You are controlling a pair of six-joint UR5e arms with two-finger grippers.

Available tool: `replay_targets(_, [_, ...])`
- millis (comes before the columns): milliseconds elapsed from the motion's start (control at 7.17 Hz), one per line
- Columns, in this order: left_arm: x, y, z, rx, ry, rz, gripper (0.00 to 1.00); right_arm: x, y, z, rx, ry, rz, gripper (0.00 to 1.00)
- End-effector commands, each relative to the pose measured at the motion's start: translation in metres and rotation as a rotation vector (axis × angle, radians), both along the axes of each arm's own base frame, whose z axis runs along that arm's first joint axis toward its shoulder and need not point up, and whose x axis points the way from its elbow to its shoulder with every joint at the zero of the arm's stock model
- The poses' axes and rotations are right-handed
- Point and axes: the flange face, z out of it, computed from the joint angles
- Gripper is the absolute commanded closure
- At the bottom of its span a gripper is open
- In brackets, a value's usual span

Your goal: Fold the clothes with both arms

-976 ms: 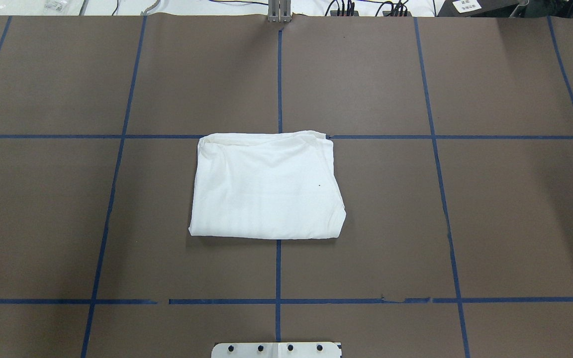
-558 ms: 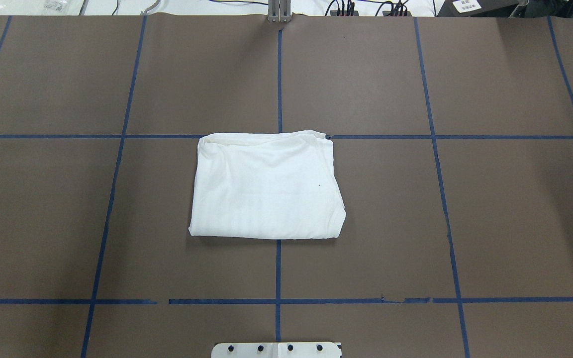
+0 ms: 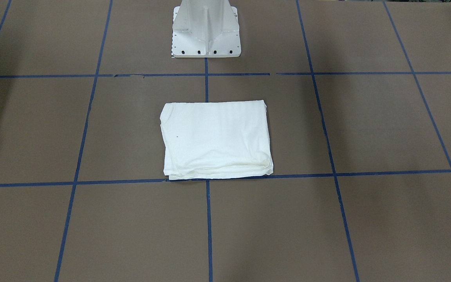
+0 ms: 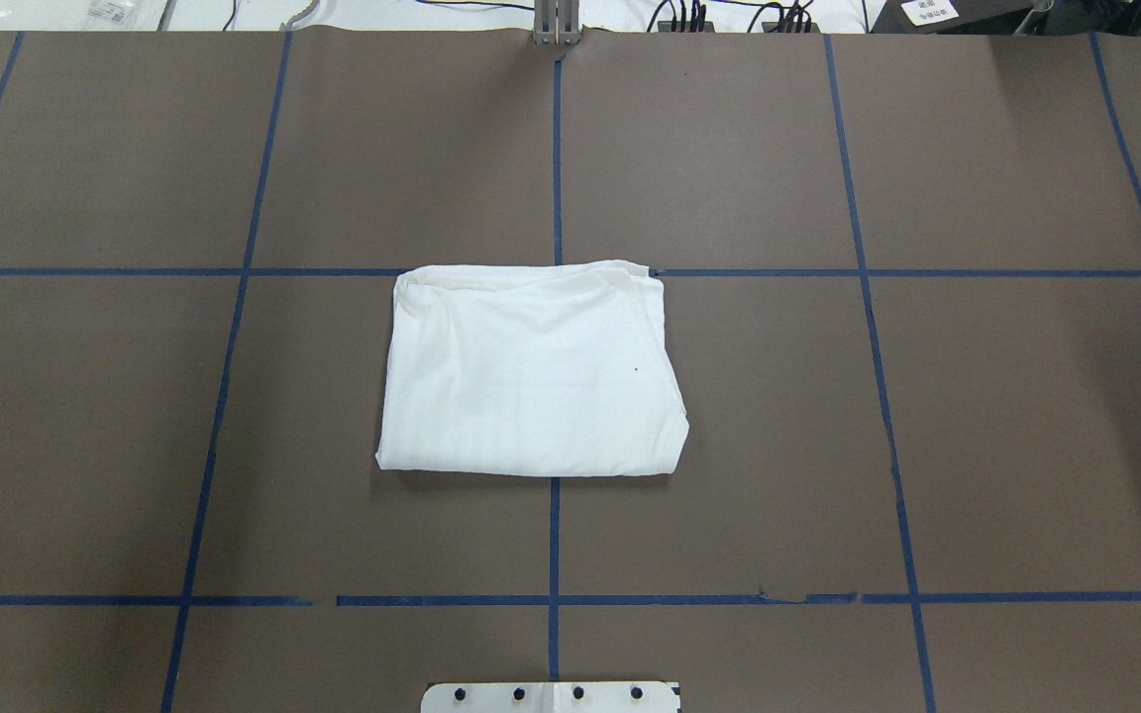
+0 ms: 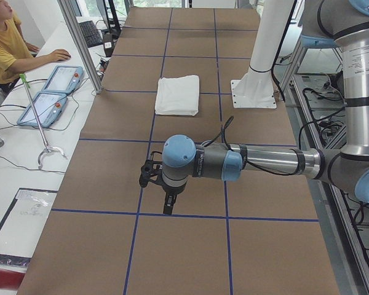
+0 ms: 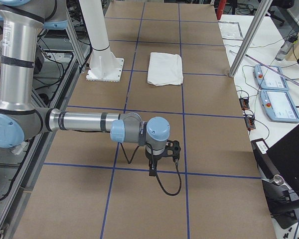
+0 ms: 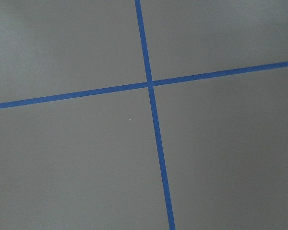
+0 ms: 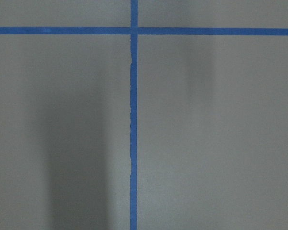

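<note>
The clothes (image 4: 531,371) lie as one white folded rectangle in the middle of the brown table, plain side up, also seen in the front-facing view (image 3: 215,139) and small in both side views (image 5: 178,94) (image 6: 165,68). Neither arm touches them. My left gripper (image 5: 166,208) hangs fingers down over a blue tape line far out at the table's left end. My right gripper (image 6: 152,172) hangs the same way at the right end. Only the side views show the grippers, so I cannot tell whether they are open or shut. Both wrist views show only table and tape.
The white pedestal base (image 3: 206,31) stands behind the clothes on the robot's side. Blue tape lines (image 4: 554,149) grid the table. A person (image 5: 6,43) sits by teach pendants (image 5: 49,95) past the far edge, near an aluminium post (image 5: 80,43).
</note>
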Motion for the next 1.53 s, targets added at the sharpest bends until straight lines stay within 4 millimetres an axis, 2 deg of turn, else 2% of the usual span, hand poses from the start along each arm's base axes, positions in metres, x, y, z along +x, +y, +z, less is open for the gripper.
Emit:
replay_targets(0, [0.0,0.0,-0.001,0.001,0.001,0.0,0.0,0.002,-0.002,-0.005,0.007,-0.004,0.012,0.0])
replay_targets(279, [0.0,0.001,0.002,-0.005,0.0,-0.001,0.0,0.007,0.024,0.018,-0.04,0.015,0.013,0.0])
replay_targets(1395, [0.0,0.005,0.011,-0.023,-0.006,0.0,0.0,0.011,0.025,0.016,-0.04,0.034,0.025,0.0])
